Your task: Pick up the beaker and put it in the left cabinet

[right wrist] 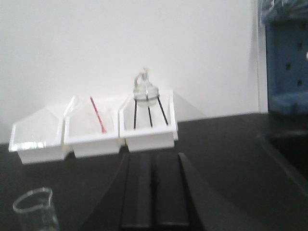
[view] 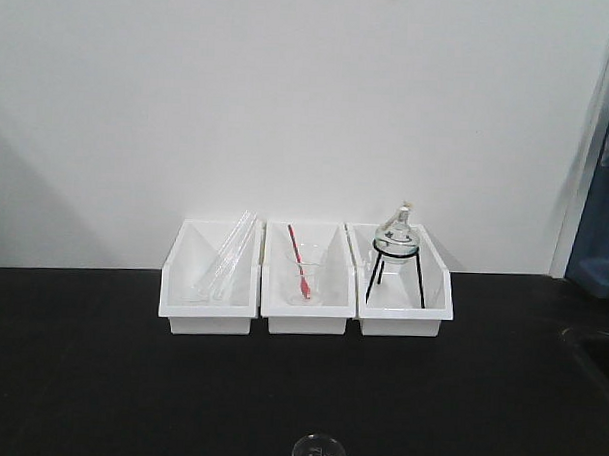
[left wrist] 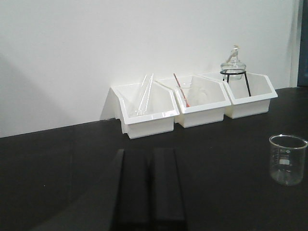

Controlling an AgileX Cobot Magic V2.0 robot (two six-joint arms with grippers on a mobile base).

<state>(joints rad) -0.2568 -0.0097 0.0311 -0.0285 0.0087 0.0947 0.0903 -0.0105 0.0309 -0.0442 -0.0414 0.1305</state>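
The beaker (left wrist: 288,160) stands upright between my hands, to the right of my left gripper (left wrist: 149,154) and the left of my right gripper (right wrist: 153,158), both closed and empty, neither clearly nearer.

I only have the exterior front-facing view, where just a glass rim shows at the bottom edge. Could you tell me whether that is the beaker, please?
Observer: Yes. The left wrist view shows the whole beaker, standing upright on the black counter, with white printed marks on its side.
Operator: Thank you. Is anything in it?
Observer: It looks empty in that view.
Operator: And where are the grippers?
Observer: Neither touches it. The left gripper and the right gripper both look shut, and the beaker stands apart from them, to the right of the left one and to the left of the right one.
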